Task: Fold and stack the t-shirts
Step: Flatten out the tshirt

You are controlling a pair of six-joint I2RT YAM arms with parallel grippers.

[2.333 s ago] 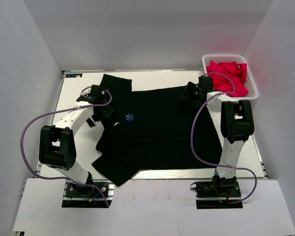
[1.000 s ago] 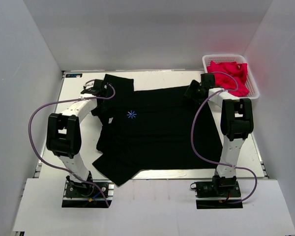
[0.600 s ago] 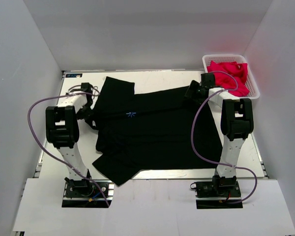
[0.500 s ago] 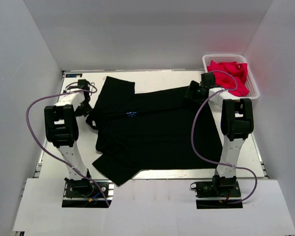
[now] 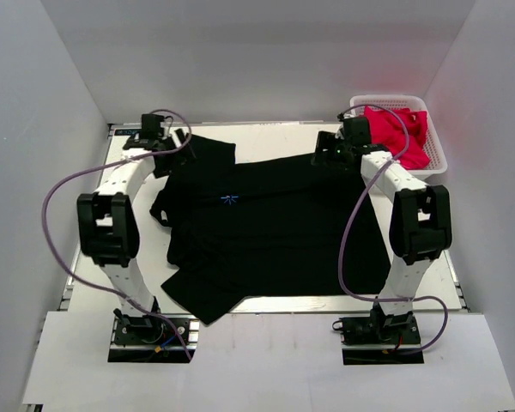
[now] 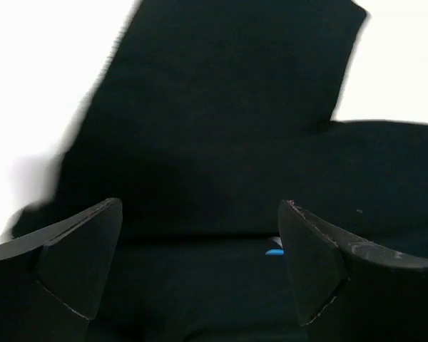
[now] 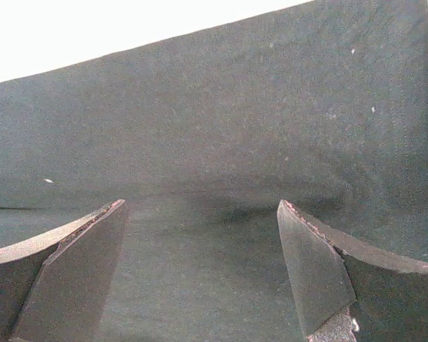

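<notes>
A black t-shirt [image 5: 275, 227] lies spread on the white table, with a small light-blue starburst [image 5: 229, 199] on its chest, partly creased. My left gripper [image 5: 175, 142] is open and empty over the shirt's far-left sleeve. In the left wrist view [image 6: 200, 271] the black cloth [image 6: 221, 128] fills the space below the spread fingers, and a bit of the blue print [image 6: 274, 251] shows. My right gripper [image 5: 328, 154] is open and empty over the shirt's far-right corner. In the right wrist view [image 7: 200, 278] the cloth [image 7: 221, 142] lies under the fingers.
A white basket [image 5: 442, 150] holding red cloth [image 5: 399, 129] stands at the far right corner. Bare white table [image 5: 275, 136] runs along the far edge past the shirt. Grey walls close in on the left, back and right.
My left arm has swung from the shirt's left side out and round to the far edge, above the sleeve. My right gripper has risen. The starburst now looks creased.
</notes>
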